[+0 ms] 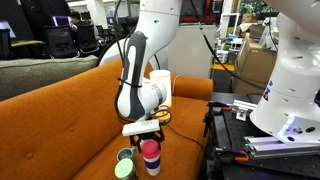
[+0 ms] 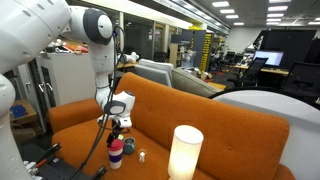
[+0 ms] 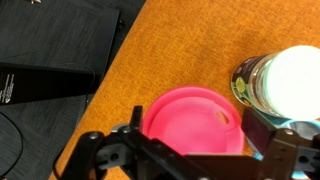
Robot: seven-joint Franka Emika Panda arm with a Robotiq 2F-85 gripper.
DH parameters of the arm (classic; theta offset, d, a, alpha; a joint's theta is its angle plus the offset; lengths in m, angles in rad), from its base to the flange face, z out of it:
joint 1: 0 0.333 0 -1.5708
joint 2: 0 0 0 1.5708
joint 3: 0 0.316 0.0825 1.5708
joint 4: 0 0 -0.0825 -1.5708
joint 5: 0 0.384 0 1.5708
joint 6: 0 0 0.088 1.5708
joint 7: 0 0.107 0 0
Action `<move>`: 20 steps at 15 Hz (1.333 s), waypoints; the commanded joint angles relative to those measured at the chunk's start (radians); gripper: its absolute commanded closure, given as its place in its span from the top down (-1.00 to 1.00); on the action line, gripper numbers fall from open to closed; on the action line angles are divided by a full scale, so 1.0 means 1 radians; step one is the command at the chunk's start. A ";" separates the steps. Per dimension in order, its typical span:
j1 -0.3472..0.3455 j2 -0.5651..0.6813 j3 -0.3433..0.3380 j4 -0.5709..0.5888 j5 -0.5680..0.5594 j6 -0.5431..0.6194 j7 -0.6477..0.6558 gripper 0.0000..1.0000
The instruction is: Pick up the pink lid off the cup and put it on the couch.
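Gripper spread wide, straddling pink lid on cup, orange couch. Wrist view crops the fingers; can't tell if they touch the lid.

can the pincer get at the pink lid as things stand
Likely yes: the pincer sits right over the pink lid, fingers spread either side, nothing between. The green-lidded jar stands close beside, so a finger may brush it.
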 commanded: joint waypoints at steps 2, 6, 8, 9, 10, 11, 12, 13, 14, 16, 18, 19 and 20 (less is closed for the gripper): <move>-0.002 0.033 -0.007 0.040 0.006 -0.012 0.018 1.00; -0.007 0.044 -0.002 0.058 0.004 -0.017 0.013 0.47; -0.010 0.044 -0.001 0.064 0.004 -0.019 0.011 0.24; -0.011 0.044 -0.001 0.065 0.004 -0.020 0.010 0.24; -0.012 0.044 0.000 0.064 0.005 -0.020 0.008 0.24; -0.013 0.042 0.001 0.062 0.004 -0.020 0.006 0.24; -0.015 0.037 0.002 0.057 0.004 -0.019 0.003 0.24; -0.016 0.029 0.004 0.050 0.005 -0.018 -0.001 0.24; -0.020 0.021 0.008 0.042 0.006 -0.016 -0.007 0.24; -0.039 -0.017 0.026 0.007 0.013 -0.015 -0.034 0.24; -0.057 -0.057 0.042 -0.031 0.019 -0.018 -0.062 0.24; -0.063 -0.080 0.046 -0.053 0.021 -0.022 -0.074 0.24; -0.069 -0.101 0.051 -0.071 0.023 -0.025 -0.086 0.24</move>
